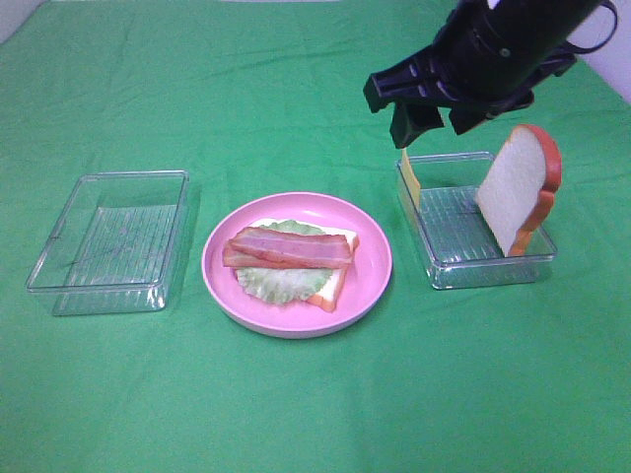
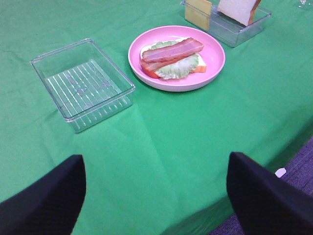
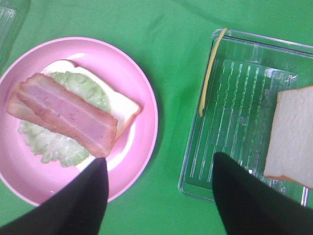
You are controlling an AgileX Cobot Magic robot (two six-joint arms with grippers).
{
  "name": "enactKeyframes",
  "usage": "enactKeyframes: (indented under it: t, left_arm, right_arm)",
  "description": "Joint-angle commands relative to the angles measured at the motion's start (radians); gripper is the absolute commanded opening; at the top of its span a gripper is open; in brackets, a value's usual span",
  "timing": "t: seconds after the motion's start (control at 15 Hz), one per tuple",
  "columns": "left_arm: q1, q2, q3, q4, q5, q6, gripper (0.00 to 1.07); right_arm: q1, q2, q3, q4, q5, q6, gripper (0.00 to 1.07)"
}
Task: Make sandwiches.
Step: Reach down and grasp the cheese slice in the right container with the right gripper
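Overhead, right hand [image 1: 432,123] wide above cheese [image 1: 410,179] upright against plate-side wall of tray [image 1: 493,277].

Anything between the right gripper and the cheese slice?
Nothing visible does: the thin yellow cheese slice stands against the wall of the clear ribbed plastic tray, apart from the white bread slice.

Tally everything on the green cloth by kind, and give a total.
Clear trays: 2
Pink plate: 1
Bread slices: 2
Lettuce leaf: 1
Bacon strips: 2
Cheese slice: 1
Total: 9
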Motion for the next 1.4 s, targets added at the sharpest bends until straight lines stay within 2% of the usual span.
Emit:
enactKeyframes:
  t: [0.07, 0.27, 0.47, 0.6, 0.73, 1.2, 1.33, 1.4]
  left_arm:
    - [0.002, -0.019, 0.002, -0.002, -0.013, 0.002, 0.76]
    - [0.002, -0.019, 0.002, -0.002, -0.013, 0.002, 0.76]
    - [0.002, -0.019, 0.002, -0.002, -0.013, 0.002, 0.76]
    - [0.002, -0.019, 0.002, -0.002, -0.013, 0.002, 0.76]
    - [0.002, -0.019, 0.002, -0.002, -0.013, 0.002, 0.76]
    - [0.002, -0.018, 0.002, 0.001, -0.013, 0.002, 0.76]
    - [0.002, -0.018, 0.002, 0.001, -0.013, 0.002, 0.76]
    - [0.002, -0.018, 0.002, 0.001, -0.013, 0.002, 0.76]
  right_arm:
    - [-0.002, 0.138, -0.188, -0.027, 0.153, 0.010, 0.59]
    - [-0.049, 0.260, -0.346, -0.010, 0.212, -0.002, 0.59]
    - [-0.146, 0.378, -0.463, 0.167, 0.211, -0.085, 0.59]
    - [-0.205, 0.440, -0.504, 0.252, 0.212, -0.100, 0.59]
    - [-0.233, 0.480, -0.520, 0.263, 0.203, -0.114, 0.58]
    - [-0.234, 0.579, -0.528, 0.261, 0.204, -0.132, 0.57]
    - [-0.234, 0.589, -0.528, 0.261, 0.205, -0.132, 0.48]
    - [-0.234, 0.591, -0.528, 0.261, 0.206, -0.132, 0.37]
